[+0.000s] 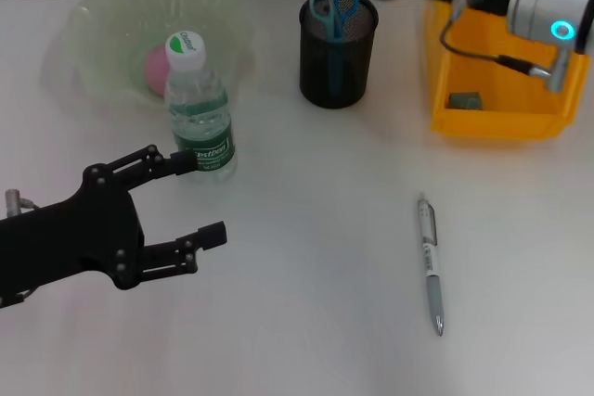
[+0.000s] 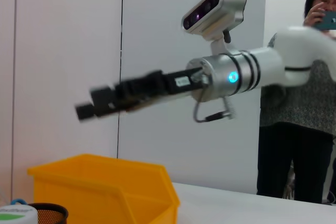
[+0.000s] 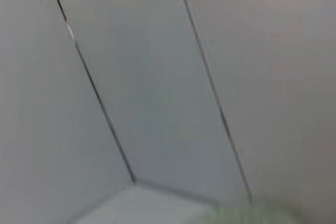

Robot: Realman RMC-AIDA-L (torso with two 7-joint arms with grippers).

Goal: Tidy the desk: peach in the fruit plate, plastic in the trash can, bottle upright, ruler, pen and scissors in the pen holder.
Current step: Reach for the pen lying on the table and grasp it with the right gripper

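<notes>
One pen (image 1: 429, 261) is lying on the table (image 1: 306, 322), so I am guessing my right end effector, fingers apart, is grabbing it next.

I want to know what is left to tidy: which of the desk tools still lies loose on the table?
The pen, lying flat on the table. The scissors already stand in the black pen holder; no ruler shows.

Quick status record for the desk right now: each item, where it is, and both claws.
peach: in the fruit plate
bottle: upright, in front of the plate
scissors: in the pen holder
pen: flat on the desk, not yet stored
trash can: yellow bin, small dark item inside
left claw: open, beside the bottle
right claw: raised above the pen holder
ruler: not visible
</notes>
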